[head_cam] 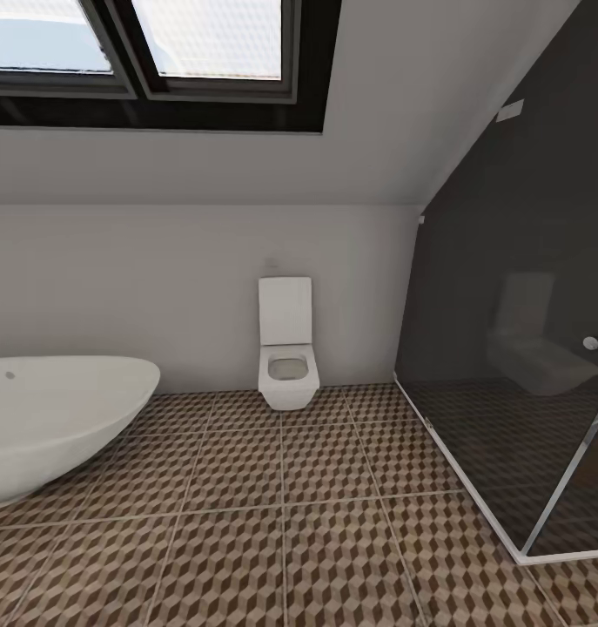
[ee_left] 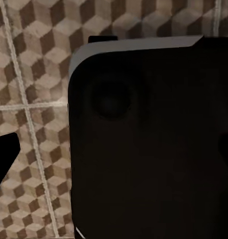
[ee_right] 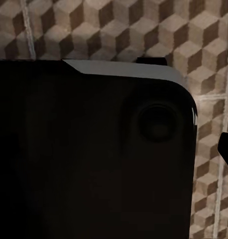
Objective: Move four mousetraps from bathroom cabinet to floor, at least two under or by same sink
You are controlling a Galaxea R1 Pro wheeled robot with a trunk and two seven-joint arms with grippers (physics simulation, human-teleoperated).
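Note:
The bathroom floor (head_cam: 281, 522) of brown, tan and white cube-pattern tiles spreads ahead of me in the head view. The mousetraps, the cabinet and the sink are out of view. In the left wrist view, a dark fingertip (ee_left: 4, 154) pokes in at the edge over the floor tiles (ee_left: 34, 74). In the right wrist view, another dark fingertip (ee_right: 227, 149) shows at the edge above the tiles (ee_right: 119, 30). Neither view shows both fingers, so I cannot tell how either gripper stands.
A white bathtub (head_cam: 55, 418) stands at the left. A white wall-hung toilet (head_cam: 287, 366) is straight ahead against the far wall. A dark glass shower enclosure (head_cam: 507, 366) closes off the right. My own dark body (ee_left: 149, 149) blocks much of both wrist views (ee_right: 89, 159).

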